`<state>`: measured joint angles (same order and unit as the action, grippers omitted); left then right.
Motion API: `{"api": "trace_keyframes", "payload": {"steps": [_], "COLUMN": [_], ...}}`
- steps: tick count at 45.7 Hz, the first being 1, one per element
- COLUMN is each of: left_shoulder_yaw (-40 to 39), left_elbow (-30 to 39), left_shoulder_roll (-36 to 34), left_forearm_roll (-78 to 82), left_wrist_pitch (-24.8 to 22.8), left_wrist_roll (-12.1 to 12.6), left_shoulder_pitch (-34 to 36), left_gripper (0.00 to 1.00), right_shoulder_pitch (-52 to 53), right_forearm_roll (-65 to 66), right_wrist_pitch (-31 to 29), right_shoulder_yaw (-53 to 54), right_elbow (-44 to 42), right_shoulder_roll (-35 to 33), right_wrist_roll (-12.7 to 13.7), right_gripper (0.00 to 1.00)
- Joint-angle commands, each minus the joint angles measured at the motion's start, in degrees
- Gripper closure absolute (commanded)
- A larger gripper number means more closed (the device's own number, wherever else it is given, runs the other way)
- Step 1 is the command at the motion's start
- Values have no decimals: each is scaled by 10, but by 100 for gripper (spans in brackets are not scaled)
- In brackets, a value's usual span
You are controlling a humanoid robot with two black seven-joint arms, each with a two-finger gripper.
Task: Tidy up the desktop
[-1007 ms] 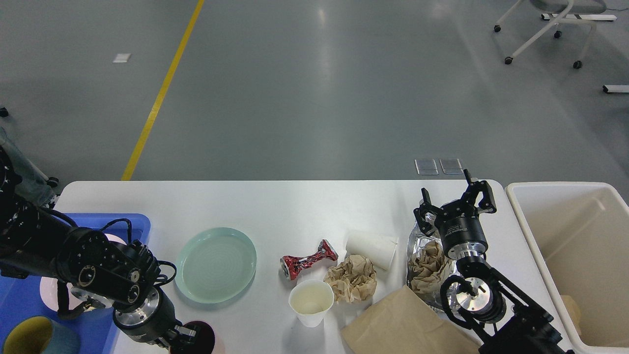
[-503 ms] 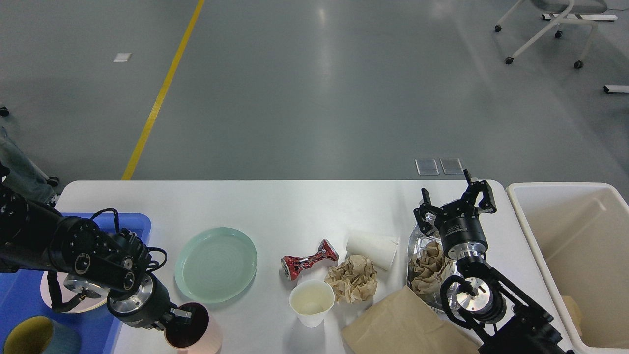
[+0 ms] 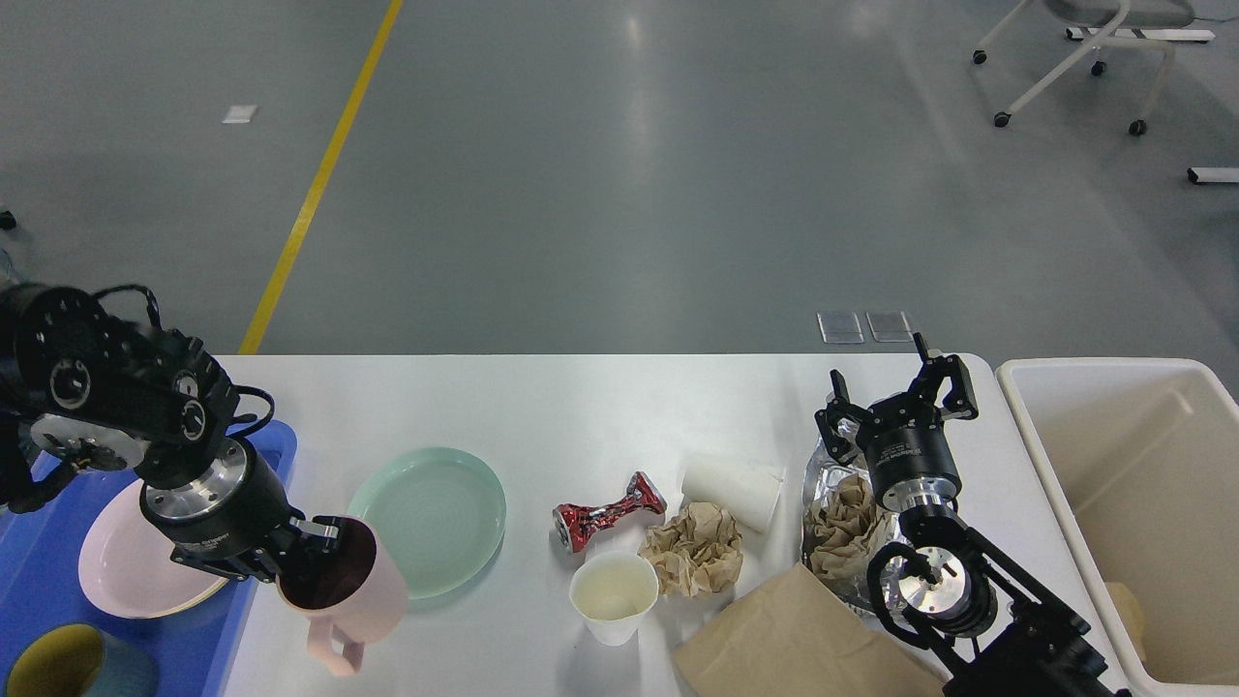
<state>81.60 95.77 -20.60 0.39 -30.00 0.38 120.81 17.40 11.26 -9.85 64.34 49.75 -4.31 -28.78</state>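
Note:
The white desktop (image 3: 581, 407) holds a green plate (image 3: 427, 519), a crushed red can (image 3: 608, 510), two white paper cups (image 3: 613, 595) (image 3: 733, 491), crumpled brown paper (image 3: 693, 548), a foil bag (image 3: 844, 513) and a brown paper bag (image 3: 794, 644). My left gripper (image 3: 305, 552) is shut on the rim of a pink mug (image 3: 345, 595), held above the desktop's front left beside the green plate. My right gripper (image 3: 895, 397) stands open over the far end of the foil bag, holding nothing.
A blue tray (image 3: 29, 590) at the left edge holds a pink plate (image 3: 131, 566) and a yellow-lined cup (image 3: 73, 663). A cream-white bin (image 3: 1142, 503) stands off the desktop's right end. Grey floor with a yellow line lies beyond.
My left arm has lifted and swung back and left, carrying the pink mug up from the front edge. The pink plate in the tray is now uncovered. The right arm has not moved.

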Motion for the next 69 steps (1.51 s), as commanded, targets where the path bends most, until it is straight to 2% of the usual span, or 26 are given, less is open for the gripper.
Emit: {"api": "trace_keyframes", "payload": {"steps": [1,7,13,19,28,33,42,50,56,69], "left_shoulder_yaw": [39,61,80,92,114,133,155,149,115,-29], "left_elbow": [20,28,32,37,35,28,-18,-138,-235,-394], "left_shoulder_roll": [5,-2,8,38,46,10,-118,-235,-306,-418], "left_forearm_roll": [-38,-41,-63,-69,-70,-55,49,141,209,346], "left_wrist_pitch": [-73,-174,-247,-250,-250,-250,-249,-244,-244,-231], "left_wrist_roll": [2,1,-7,-21,-28,-25,-31,-40,-71,-134], "left_shoulder_pitch": [120,238,325,380,372,341,261,157,56,-172], "left_gripper": [100,100,100,100,100,100,100,100,100,100], "right_shoulder_pitch": [0,0,0,0,0,0,0,0,0,0], "right_forearm_roll": [0,0,0,0,0,0,0,0,0,0], "right_wrist_pitch": [0,-1,0,-1,0,0,0,0,0,-1], "right_shoulder_yaw": [0,0,0,0,0,0,0,0,0,0], "right_elbow": [0,0,0,0,0,0,1,1,1,1], "right_shoulder_roll": [0,0,0,0,0,0,0,0,0,0], "right_wrist_roll": [0,0,0,0,0,0,0,0,0,0], "right_gripper": [0,0,0,0,0,0,0,0,0,0]}}
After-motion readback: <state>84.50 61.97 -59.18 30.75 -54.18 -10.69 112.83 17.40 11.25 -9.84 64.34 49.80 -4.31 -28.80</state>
